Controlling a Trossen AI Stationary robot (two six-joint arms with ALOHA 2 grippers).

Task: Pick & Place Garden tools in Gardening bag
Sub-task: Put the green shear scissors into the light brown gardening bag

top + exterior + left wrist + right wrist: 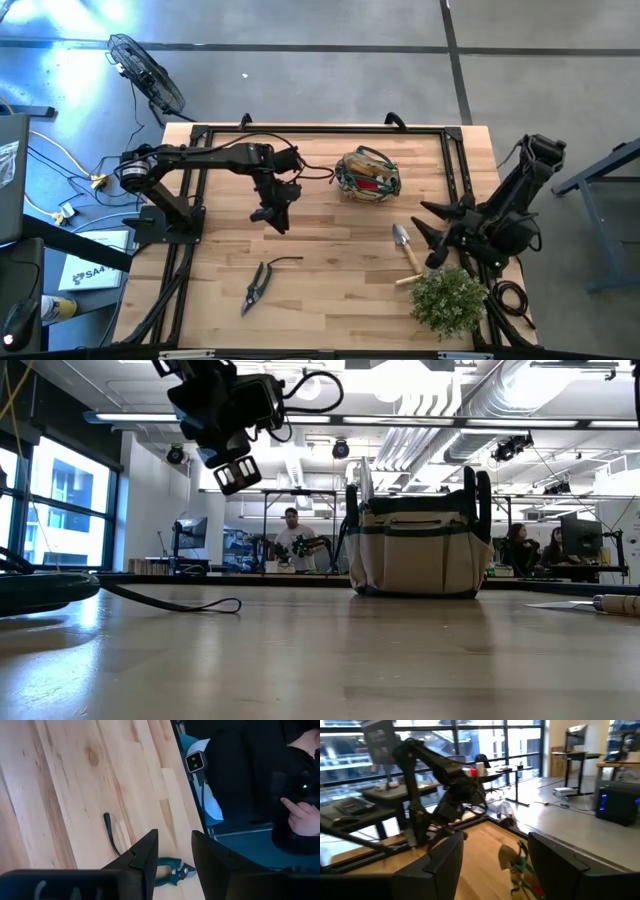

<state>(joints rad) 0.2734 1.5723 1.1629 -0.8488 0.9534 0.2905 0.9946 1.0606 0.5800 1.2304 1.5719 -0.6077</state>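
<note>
Bare tabletop (330,260) lies between shears (257,285) and trowel (404,245); gardening bag (367,175) blocks the far middle, bushy plant (447,300) the near right corner.

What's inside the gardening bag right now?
From above, the gardening bag holds a jumble: a pale wooden handle, something red, and green-handled pieces. Anything lower down is hidden under them, and from table level the fabric wall hides the contents.

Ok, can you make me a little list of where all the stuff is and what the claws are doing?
Bag: the bag stands at the table's far middle, tools already inside.
Shears: the shears lie near the front edge.
Trowel: the trowel lies beside the plant.
Left claw: the left claw is open, empty, mid-table.
Right claw: the right claw is open, empty, near the trowel.
</note>
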